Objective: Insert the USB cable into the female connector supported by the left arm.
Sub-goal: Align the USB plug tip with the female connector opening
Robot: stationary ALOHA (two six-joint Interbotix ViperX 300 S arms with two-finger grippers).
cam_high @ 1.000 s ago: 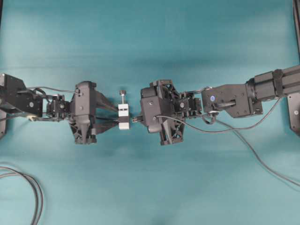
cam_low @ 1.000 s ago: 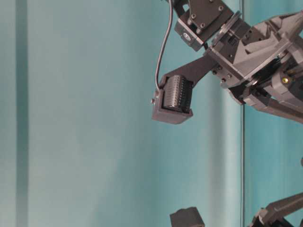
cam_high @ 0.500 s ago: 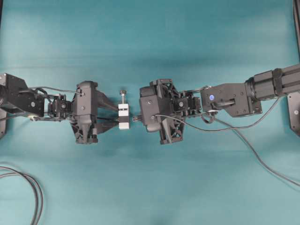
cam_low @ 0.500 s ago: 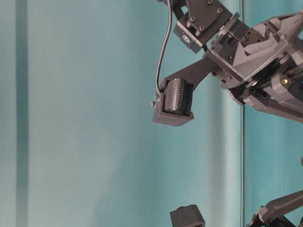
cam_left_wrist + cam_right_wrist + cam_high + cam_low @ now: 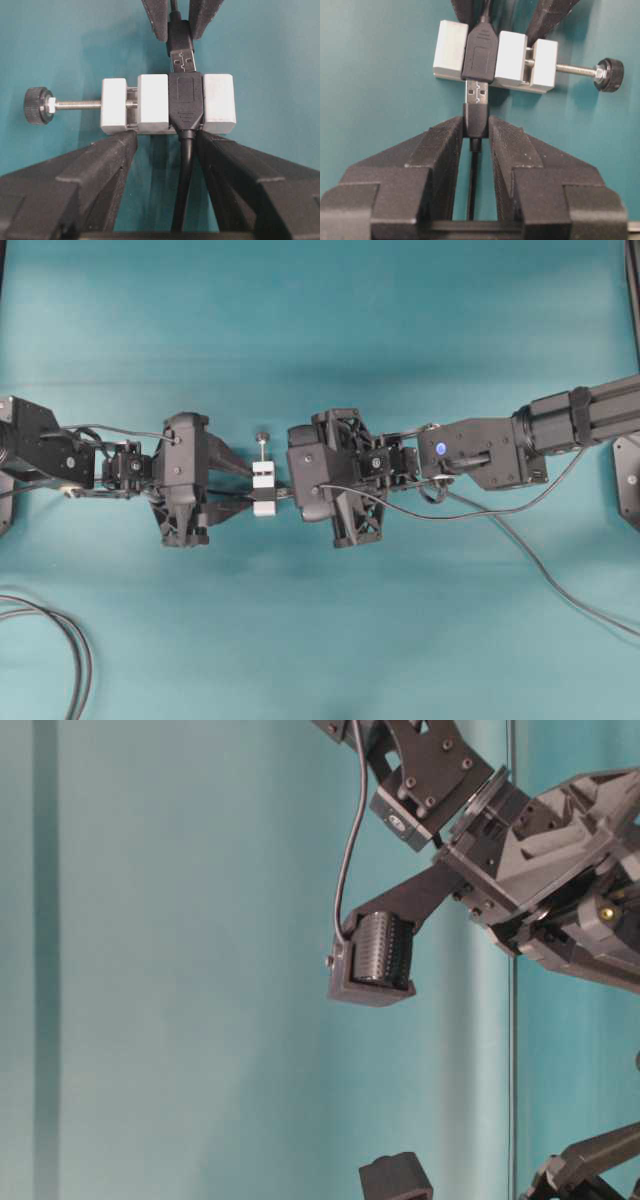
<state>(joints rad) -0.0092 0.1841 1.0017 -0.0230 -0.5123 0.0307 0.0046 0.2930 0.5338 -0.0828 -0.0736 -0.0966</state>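
R wrist: USB cable (image 5: 476,114) plug unmarked

The left arm (image 5: 60,455) reaches toward 3 o'clock, the right arm (image 5: 500,445) toward 9 o'clock. The left gripper (image 5: 165,140) stands wide; the right gripper (image 5: 476,131) is closed narrow.

Table surface (image 5: 320,340) teal all over, w/ plain teal backdrop in the table-level view. Both arms black; right arm (image 5: 480,452) has a small blue-lit dot. Female connector (image 5: 167,104): white blocks, black centre band, silver threaded pin w/ dark knurled knob. USB cable (image 5: 476,119): dark plug, silver metal tip (two small square holes). Gripper fingers (image 5: 445,150) matte black, fine ribbed pattern on pads.
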